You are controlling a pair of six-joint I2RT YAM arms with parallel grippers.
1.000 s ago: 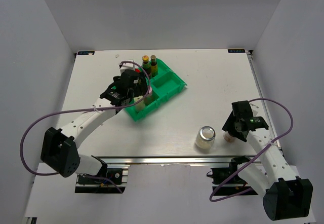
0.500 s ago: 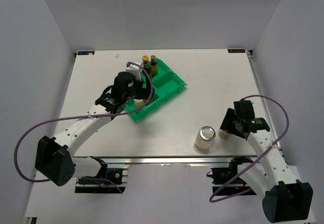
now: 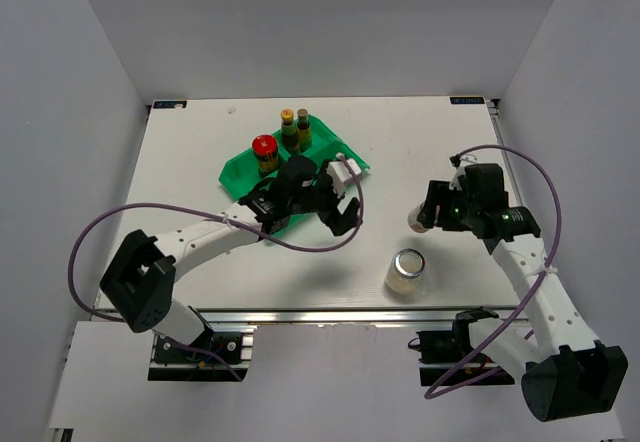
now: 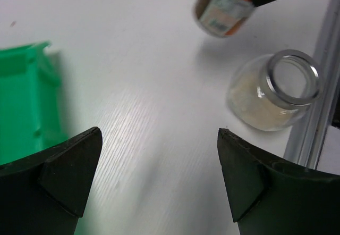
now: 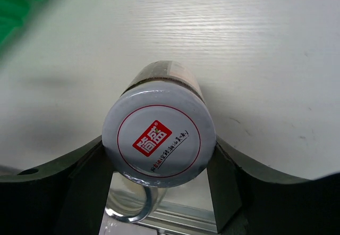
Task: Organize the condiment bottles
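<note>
Getting carried trayward now by the look of it, the grey-lidded red-label jar (image 5: 159,139) is pinched in the right gripper (image 3: 430,216), while the left gripper (image 4: 159,139) is pulled off the green plastic tray (image 3: 233,173), spread empty.

Clamped between the right jaws, the grey-lidded jar (image 5: 159,139) carries the only print that comes near to reading. On its lid, inside a thin red ring, a red square badge (image 5: 152,137) holds two white Chinese characters. A slanted row of small, mostly black characters runs just beside the badge. Both are too soft to make out with certainty. Ahead of the wide-apart left jaws, the same jar's orange-and-white label (image 4: 223,6) bears fine print that is illegible. Far beyond both jaws, a corner sticker (image 3: 170,105) and a second sticker (image 3: 467,100) sit at the back corners of the desk (image 3: 420,152). Their dark markings are too small to read.
</note>
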